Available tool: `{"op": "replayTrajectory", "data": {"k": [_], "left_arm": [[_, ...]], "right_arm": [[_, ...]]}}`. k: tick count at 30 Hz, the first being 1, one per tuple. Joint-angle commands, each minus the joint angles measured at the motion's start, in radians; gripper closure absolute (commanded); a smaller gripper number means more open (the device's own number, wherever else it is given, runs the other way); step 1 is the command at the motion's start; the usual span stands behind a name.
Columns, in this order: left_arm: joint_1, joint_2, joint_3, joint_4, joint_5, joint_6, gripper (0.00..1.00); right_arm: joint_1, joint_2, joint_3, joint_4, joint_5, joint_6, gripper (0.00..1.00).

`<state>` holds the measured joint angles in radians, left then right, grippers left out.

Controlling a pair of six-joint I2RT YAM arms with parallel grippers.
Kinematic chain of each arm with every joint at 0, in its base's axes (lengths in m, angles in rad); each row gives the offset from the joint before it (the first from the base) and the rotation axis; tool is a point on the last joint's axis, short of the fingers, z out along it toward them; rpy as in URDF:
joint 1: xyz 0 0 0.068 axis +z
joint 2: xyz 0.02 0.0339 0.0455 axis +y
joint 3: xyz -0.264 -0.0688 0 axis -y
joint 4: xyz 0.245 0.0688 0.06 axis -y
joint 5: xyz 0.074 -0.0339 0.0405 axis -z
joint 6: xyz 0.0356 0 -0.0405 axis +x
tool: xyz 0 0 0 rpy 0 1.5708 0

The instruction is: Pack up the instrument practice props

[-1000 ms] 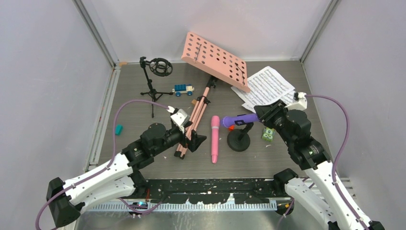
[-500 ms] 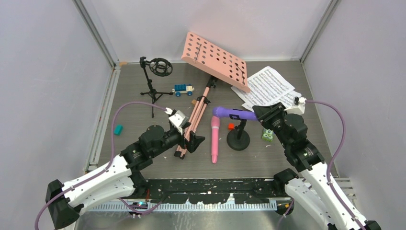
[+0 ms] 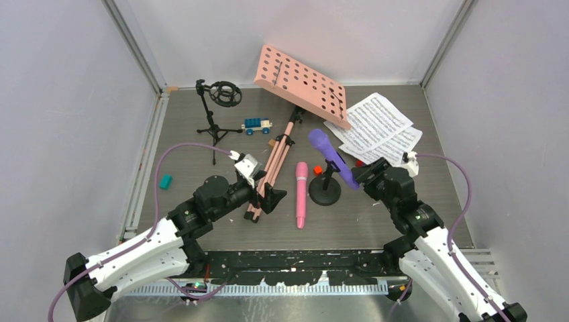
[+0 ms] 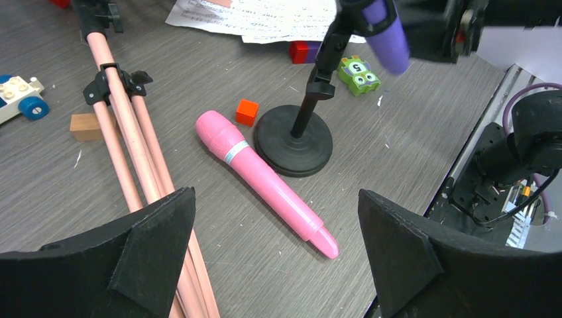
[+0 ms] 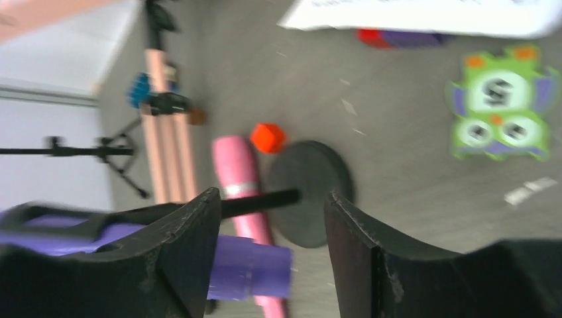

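The right hand, right of centre, has its fingers apart, released. The purple microphone leans in the round-based mount, against one finger. The left hand is wide open just beside the pink rack's legs. The pink microphone lies on the surface, centre.

I have a bare stretch of table left of the tripod legs, with only a teal block out near the wall. The pink mic lies open from above to the right of my left gripper, but the legs crowd its left side and the round mount base sits just beside it on the right. The purple mic slants over that base and blocks a straight drop there. An orange block and a green block clutter the gap toward the pages.
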<state>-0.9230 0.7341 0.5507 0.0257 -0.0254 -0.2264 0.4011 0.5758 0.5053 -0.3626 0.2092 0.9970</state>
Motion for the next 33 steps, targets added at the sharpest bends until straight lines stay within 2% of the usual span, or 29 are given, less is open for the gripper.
{"op": "replayTrajectory", "data": {"k": [1,11,15,18,21,23,28,33], "left_arm": [[-0.005,-0.013,-0.002,0.03,-0.01,-0.002,0.06],[-0.004,-0.005,0.002,0.033,-0.014,-0.004,0.06],[-0.005,-0.005,0.001,0.038,-0.013,0.002,0.06],[-0.005,-0.008,-0.011,0.073,0.036,0.054,0.06],[-0.005,-0.029,-0.102,0.261,0.247,0.161,0.04],[-0.005,-0.022,-0.144,0.403,0.318,0.197,0.03],[-0.005,0.155,-0.056,0.474,0.349,0.27,0.04],[-0.005,0.393,-0.043,0.811,0.314,0.239,0.07]], "right_arm": [[0.005,0.027,-0.034,-0.192,0.037,-0.023,0.36],[0.005,0.021,0.009,-0.231,0.093,-0.034,0.35],[0.005,0.005,0.095,-0.29,0.151,-0.107,0.35],[0.005,-0.003,0.158,-0.298,0.129,-0.188,0.34],[0.005,-0.025,0.209,-0.287,0.057,-0.258,0.32],[0.005,-0.047,0.233,-0.263,0.007,-0.289,0.31],[0.005,-0.086,0.299,-0.216,-0.081,-0.357,0.29],[0.005,-0.095,0.359,-0.24,-0.11,-0.346,0.27]]}}
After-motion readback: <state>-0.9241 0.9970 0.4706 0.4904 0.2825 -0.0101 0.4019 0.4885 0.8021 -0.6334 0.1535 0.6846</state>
